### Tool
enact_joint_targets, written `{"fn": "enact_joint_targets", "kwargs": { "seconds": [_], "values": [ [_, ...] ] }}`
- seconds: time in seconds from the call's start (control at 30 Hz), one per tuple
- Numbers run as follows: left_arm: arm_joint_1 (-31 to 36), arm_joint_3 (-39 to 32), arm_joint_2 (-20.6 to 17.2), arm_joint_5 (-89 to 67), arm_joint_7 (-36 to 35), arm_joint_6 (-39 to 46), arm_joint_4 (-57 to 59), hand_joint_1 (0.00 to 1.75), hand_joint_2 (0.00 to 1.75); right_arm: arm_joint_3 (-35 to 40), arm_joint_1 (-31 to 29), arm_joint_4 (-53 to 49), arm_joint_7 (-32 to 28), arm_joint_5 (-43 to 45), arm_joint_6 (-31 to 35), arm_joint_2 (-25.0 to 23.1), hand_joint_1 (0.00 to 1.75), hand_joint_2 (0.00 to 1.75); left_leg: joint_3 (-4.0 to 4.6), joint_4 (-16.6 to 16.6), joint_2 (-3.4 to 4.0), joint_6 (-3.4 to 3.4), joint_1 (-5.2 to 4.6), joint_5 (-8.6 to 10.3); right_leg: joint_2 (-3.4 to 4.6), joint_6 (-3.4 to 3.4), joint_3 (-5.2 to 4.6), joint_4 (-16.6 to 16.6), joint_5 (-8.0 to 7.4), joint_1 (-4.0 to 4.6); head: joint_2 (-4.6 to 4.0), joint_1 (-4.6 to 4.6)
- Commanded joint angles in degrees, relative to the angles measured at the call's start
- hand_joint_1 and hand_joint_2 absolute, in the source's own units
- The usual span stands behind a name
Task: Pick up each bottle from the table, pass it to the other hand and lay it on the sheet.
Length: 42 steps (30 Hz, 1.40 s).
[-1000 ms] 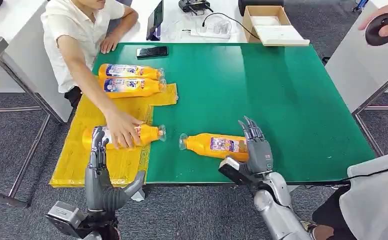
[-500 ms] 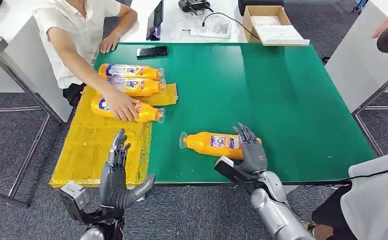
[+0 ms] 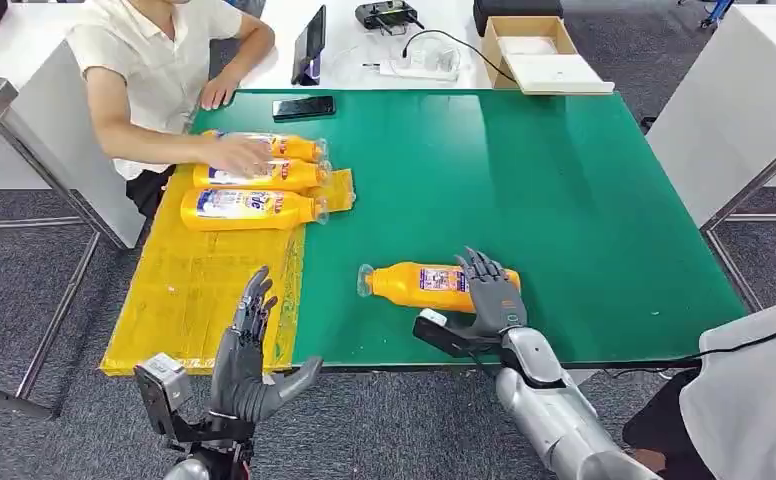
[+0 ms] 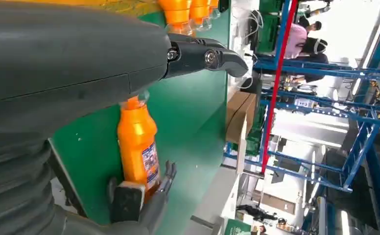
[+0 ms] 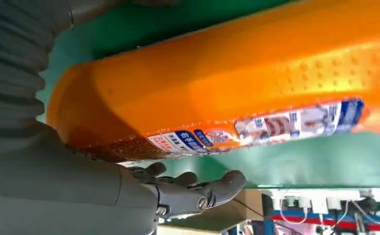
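Looking through the head view, I count three bottles point(image 3: 249, 209) lying side by side on the yellow sheet point(image 3: 189, 300), at its far end, and a person's hand point(image 3: 236, 156) rests on the farthest of them. One bottle point(image 3: 419, 285) is left on the green counter point(image 3: 564, 190), lying on its side with the cap toward the sheet. My right robot hand point(image 3: 489, 295) is at its bottom end, the fingers draped over the orange body. In the right wrist view the bottle sits against the palm, but the fingers point(image 5: 198, 188) are not yet wrapped around it, so I judge the grip is not closed. My left robot hand point(image 3: 247, 355) waits spread and holding nothing, just off the near edge of the counter beside the sheet. So most of the task looks done; for this last bottle the lifting, the passing to the left and the laying down all remain.
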State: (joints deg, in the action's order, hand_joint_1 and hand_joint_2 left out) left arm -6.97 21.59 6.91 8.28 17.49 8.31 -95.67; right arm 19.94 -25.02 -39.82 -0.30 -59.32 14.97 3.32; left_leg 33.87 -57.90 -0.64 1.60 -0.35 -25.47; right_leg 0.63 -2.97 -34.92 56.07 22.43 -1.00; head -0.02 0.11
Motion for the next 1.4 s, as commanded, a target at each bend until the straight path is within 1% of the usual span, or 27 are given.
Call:
{"fn": "enact_joint_targets", "kwargs": {
  "seconds": [0.03, 0.1, 0.13, 0.17, 0.3, 0.37, 0.47, 0.63, 0.77, 0.9, 0.93, 0.97, 1.0, 1.03, 1.07, 1.1, 1.13, 1.17, 1.2, 1.23, 1.27, 1.3, 1.33, 1.37, 1.4],
  "values": [
    [0.01, -1.22, -0.54, -0.21, -0.42, -0.11, 0.93, 0.0, 1.75, 4.68, 0.71, 0.14, 0.7, -0.56, -1.38, 1.77, 0.0, 1.75, -0.09, 0.06, -0.04, -0.09, 0.05, 0.0, -0.1, 0.1, 0.12, -0.05, 0.03, 0.06, 0.0, 0.0],
    [0.01, -1.22, -0.54, -0.21, -0.42, -0.11, 0.93, 0.0, 1.75, 4.68, 0.71, 0.14, 0.7, -0.56, -1.38, 1.77, 0.0, 1.75, -0.14, 0.07, -0.02, -0.12, 0.08, -0.03, -0.11, 0.13, 0.18, -0.08, 0.04, 0.1, 0.02, 0.0],
    [-0.06, -1.45, -0.36, -0.34, -0.54, -0.1, 0.96, 0.0, 1.75, 5.89, 0.74, -0.36, 2.44, -2.61, -0.3, 2.31, 0.0, 1.75, -0.15, 0.06, 0.0, -0.1, 0.07, -0.03, -0.08, 0.1, 0.16, -0.06, 0.04, 0.08, 0.0, 0.0],
    [-0.12, -1.46, -0.39, -0.38, -0.64, -0.2, 0.92, 0.0, 1.75, 6.14, 0.73, -0.52, 2.81, -3.06, -0.24, 2.43, 0.0, 1.75, -0.19, 0.06, 0.0, -0.13, 0.1, -0.06, -0.11, 0.14, 0.22, -0.06, 0.07, 0.11, 0.02, 0.0],
    [-0.51, -1.79, -0.35, 1.06, -1.77, -1.54, 1.22, 0.0, 1.75, 6.6, 0.04, -0.48, 4.61, -4.0, -4.15, 3.56, 0.0, 1.75, -0.23, 0.08, 0.01, -0.13, 0.1, -0.06, -0.12, 0.14, 0.26, -0.08, 0.07, 0.11, 0.02, 0.0],
    [-0.4, -1.78, -0.46, 1.83, -2.13, -2.23, 1.64, 0.0, 1.75, 6.11, -0.58, 0.37, 4.93, -3.81, -4.67, 4.05, 0.0, 1.75, -0.11, 0.04, 0.0, -0.07, 0.04, -0.01, -0.09, 0.07, 0.12, -0.03, 0.02, 0.05, 0.02, 0.0],
    [-0.38, -1.73, -0.57, 2.35, -2.45, -2.63, 1.86, 0.0, 1.75, 5.87, -0.97, 1.34, 4.87, -3.57, -5.27, 3.88, 0.0, 1.75, -0.17, 0.06, -0.09, -0.11, 0.08, 0.0, -0.19, 0.13, 0.22, -0.08, 0.04, 0.09, 0.02, 0.0],
    [-0.9, -1.65, -0.8, 2.42, -2.57, -2.51, 1.46, 0.0, 1.75, 5.26, -0.79, 2.16, 6.09, -2.82, -6.79, 4.3, 0.0, 1.75, -0.18, 0.06, -0.09, -0.06, 0.03, 0.0, -0.09, 0.07, 0.22, -0.06, 0.02, 0.04, 0.0, 0.0],
    [-0.97, -1.59, -0.86, 2.72, -2.91, -2.31, 1.7, 0.0, 1.75, 3.66, 0.5, 3.42, 7.76, -0.67, -10.29, 6.44, 0.0, 1.75, -0.26, 0.1, -0.21, -0.09, 0.05, 0.01, -0.24, 0.1, 0.34, -0.11, 0.05, 0.07, 0.02, 0.0],
    [-0.51, -1.78, -0.75, 3.36, -3.35, -2.32, 2.59, 0.0, 1.75, 3.16, 0.79, 5.35, 8.08, -0.08, -12.02, 7.82, 0.0, 1.75, -0.35, 0.12, -0.28, -0.08, 0.06, 0.03, -0.31, 0.1, 0.42, -0.17, 0.05, 0.08, 0.02, 0.0],
    [-0.22, -1.76, -0.75, 4.19, -3.79, -2.79, 3.19, 0.0, 1.75, 2.87, 0.85, 6.27, 8.09, 0.32, -12.99, 8.44, 0.17, 1.75, -0.37, 0.09, -0.29, -0.05, 0.05, 0.03, -0.29, 0.07, 0.43, -0.15, 0.05, 0.07, 0.02, 0.0],
    [-0.16, -1.73, -0.79, 4.25, -3.8, -2.83, 3.38, 0.0, 1.75, 2.59, 0.95, 6.59, 7.93, 0.67, -13.33, 8.85, 1.34, 1.75, -0.43, 0.12, -0.34, -0.07, 0.07, 0.04, -0.35, 0.09, 0.51, -0.2, 0.06, 0.09, 0.0, 0.0],
    [-0.01, -1.64, -0.86, 4.36, -3.8, -2.93, 3.68, 0.0, 1.75, 2.42, 0.93, 7.15, 7.94, 0.79, -13.77, 9.39, 1.54, 1.75, -0.52, 0.12, -0.37, -0.08, 0.07, 0.04, -0.39, 0.1, 0.59, -0.24, 0.06, 0.09, 0.02, -0.02],
    [0.1, -1.56, -0.94, 4.46, -3.79, -3.12, 3.79, 0.0, 1.75, 2.19, 0.88, 7.51, 7.93, 0.97, -14.05, 9.64, 1.61, 1.75, -0.57, 0.17, -0.43, -0.08, 0.1, 0.05, -0.47, 0.12, 0.67, -0.34, 0.05, 0.13, 0.02, 0.0],
    [0.21, -1.58, -1.05, 4.51, -3.78, -3.2, 3.91, 0.0, 1.75, 1.92, 0.78, 7.81, 7.86, 1.19, -14.32, 9.78, 1.57, 1.75, -0.65, 0.1, -0.36, -0.02, 0.06, -0.03, -0.36, 0.09, 0.66, -0.27, 0.09, 0.09, 0.0, 0.0],
    [0.27, -1.63, -1.09, 4.53, -3.77, -3.19, 3.93, 0.0, 1.75, 1.39, 0.79, 8.03, 7.5, 1.73, -14.46, 9.83, 1.52, 1.75, -0.65, 0.1, -0.43, -0.04, 0.1, -0.01, -0.47, 0.11, 0.61, -0.32, 0.1, 0.13, 0.02, -0.02],
    [0.27, -1.63, -1.09, 4.53, -3.77, -3.19, 3.93, 0.0, 1.75, 1.39, 0.79, 8.03, 7.5, 1.73, -14.46, 9.83, 1.52, 1.75, -0.83, 0.06, -0.38, 0.01, 0.08, -0.11, -0.39, 0.03, 0.44, -0.3, 0.19, 0.11, 0.02, 0.0],
    [0.27, -1.63, -1.09, 4.53, -3.77, -3.19, 3.93, 0.0, 1.75, 1.39, 0.79, 8.03, 7.5, 1.73, -14.46, 9.83, 1.52, 1.75, -0.96, 0.09, -0.39, 0.05, 0.06, -0.23, -0.35, 0.17, 0.51, -0.35, 0.35, 0.09, 0.02, 0.0],
    [0.27, -1.63, -1.09, 4.53, -3.77, -3.19, 3.93, 0.0, 1.75, 1.39, 0.79, 8.03, 7.5, 1.73, -14.46, 9.83, 1.52, 1.75, -0.97, 0.14, -0.47, 0.04, 0.08, -0.19, -0.43, 0.14, 0.59, -0.44, 0.34, 0.11, 0.02, -0.02],
    [0.23, -1.67, -1.14, 4.55, -3.77, -3.21, 3.74, 0.0, 1.75, 1.15, 0.75, 8.08, 7.3, 1.94, -14.18, 9.58, 1.24, 1.75, -1.1, 0.14, -0.43, 0.09, 0.09, -0.25, -0.34, 0.06, 0.71, -0.45, 0.4, 0.12, 0.02, 0.0],
    [0.25, -1.72, -1.16, 4.56, -3.77, -3.2, 3.71, 0.0, 1.75, 0.82, 0.86, 8.12, 7.32, 2.15, -13.83, 9.42, 1.05, 1.75, -1.21, 0.13, -0.38, 0.1, 0.07, -0.28, -0.27, 0.06, 0.81, -0.45, 0.4, 0.1, 0.02, 0.0],
    [0.32, -1.74, -1.18, 4.58, -3.77, -3.2, 3.75, 0.0, 1.75, 0.4, 1.04, 8.34, 7.16, 2.57, -13.96, 9.3, 1.13, 1.75, -1.23, 0.15, -0.42, 0.09, 0.1, -0.28, -0.33, 0.09, 0.88, -0.51, 0.38, 0.13, 0.02, 0.0],
    [0.46, -1.73, -1.17, 4.62, -3.78, -3.23, 3.88, 0.0, 1.75, 0.31, 1.14, 8.6, 6.61, 2.85, -14.21, 9.45, 1.34, 1.75, -1.4, 0.12, -0.36, 0.12, 0.07, -0.35, -0.24, 0.04, 1.0, -0.47, 0.41, 0.1, 0.02, -0.02],
    [0.65, -1.73, -1.21, 4.66, -3.79, -3.25, 4.12, 0.0, 1.75, 0.17, 1.28, 8.88, 5.16, 3.5, -14.51, 9.69, 1.4, 1.75, -1.36, 0.18, -0.48, 0.1, 0.11, -0.3, -0.4, 0.07, 1.04, -0.58, 0.39, 0.14, 0.02, 0.0],
    [0.78, -1.68, -1.25, 4.73, -3.76, -3.31, 4.28, 0.0, 1.75, -0.36, 1.42, 9.07, 3.61, 4.45, -14.54, 9.78, 1.69, 1.75, -1.42, 0.13, -0.5, 0.13, 0.09, -0.33, -0.4, 0.0, 1.12, -0.55, 0.43, 0.12, 0.02, 0.0]
  ]
}}
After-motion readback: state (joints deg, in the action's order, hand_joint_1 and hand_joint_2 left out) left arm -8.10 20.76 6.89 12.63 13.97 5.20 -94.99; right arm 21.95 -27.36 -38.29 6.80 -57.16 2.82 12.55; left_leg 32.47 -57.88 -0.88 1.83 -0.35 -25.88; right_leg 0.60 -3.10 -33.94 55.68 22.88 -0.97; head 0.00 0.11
